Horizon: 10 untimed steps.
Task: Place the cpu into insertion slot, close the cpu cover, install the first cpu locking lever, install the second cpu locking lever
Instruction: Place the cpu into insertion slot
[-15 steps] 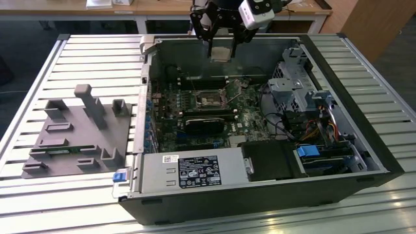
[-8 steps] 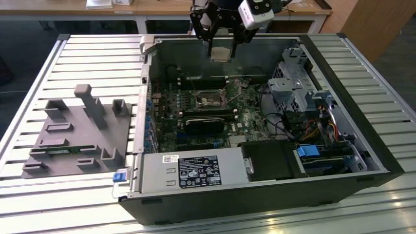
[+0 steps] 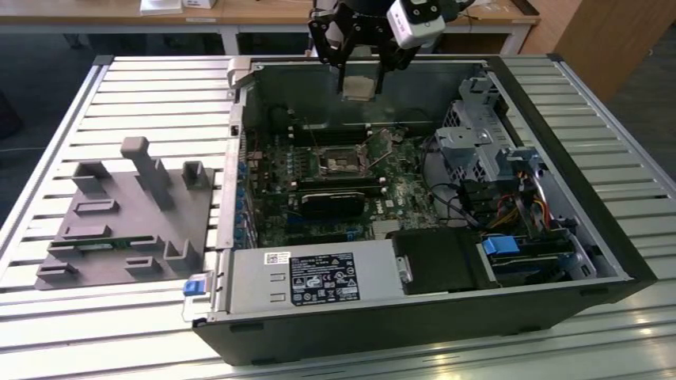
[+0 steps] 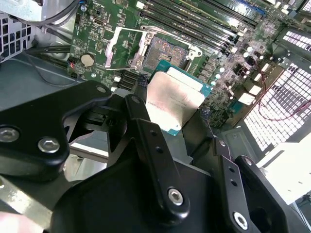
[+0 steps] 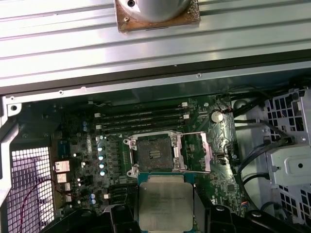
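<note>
My gripper [image 3: 359, 83] hangs above the back of the open computer case [image 3: 423, 317], shut on the cpu [image 3: 359, 87], a flat square chip with a silvery-tan face. In both wrist views the cpu [image 4: 172, 102] [image 5: 165, 204] sits between the black fingers [image 4: 146, 126], above the green board and a little to one side of the insertion slot [image 4: 167, 48] [image 5: 153, 154]. The slot [image 3: 343, 164] lies bare with its dark centre showing. The cpu cover [image 4: 111, 48] [image 5: 206, 153], a thin silver frame, is flipped open beside the slot.
A grey fixture [image 3: 127, 214] with upright blocks lies on the slatted table [image 3: 158, 95] at the exterior view's left. Inside the case are a black block [image 3: 332, 202], long memory slots [image 5: 141, 121], a drive cage [image 3: 480, 146], cables and the power supply [image 3: 306, 277].
</note>
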### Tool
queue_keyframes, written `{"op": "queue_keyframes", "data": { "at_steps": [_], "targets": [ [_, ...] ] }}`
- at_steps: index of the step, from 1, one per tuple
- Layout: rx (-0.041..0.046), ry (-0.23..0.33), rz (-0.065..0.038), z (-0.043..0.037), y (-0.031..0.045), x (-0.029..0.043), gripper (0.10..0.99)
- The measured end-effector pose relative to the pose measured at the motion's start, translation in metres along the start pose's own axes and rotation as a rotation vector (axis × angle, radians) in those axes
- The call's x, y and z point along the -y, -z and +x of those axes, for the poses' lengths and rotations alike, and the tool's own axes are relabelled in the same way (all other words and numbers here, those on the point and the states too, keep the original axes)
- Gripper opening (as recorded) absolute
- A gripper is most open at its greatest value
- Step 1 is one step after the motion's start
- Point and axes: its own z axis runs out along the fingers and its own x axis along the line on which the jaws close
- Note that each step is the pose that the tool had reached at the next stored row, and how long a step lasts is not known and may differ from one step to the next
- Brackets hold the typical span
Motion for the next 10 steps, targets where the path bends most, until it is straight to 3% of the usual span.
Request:
{"op": "queue_keyframes", "data": {
  "at_steps": [10],
  "targets": [
    [0.0005, -0.006, 0.0, 0.0, -0.0002, 0.0, 0.537]
  ]
}}
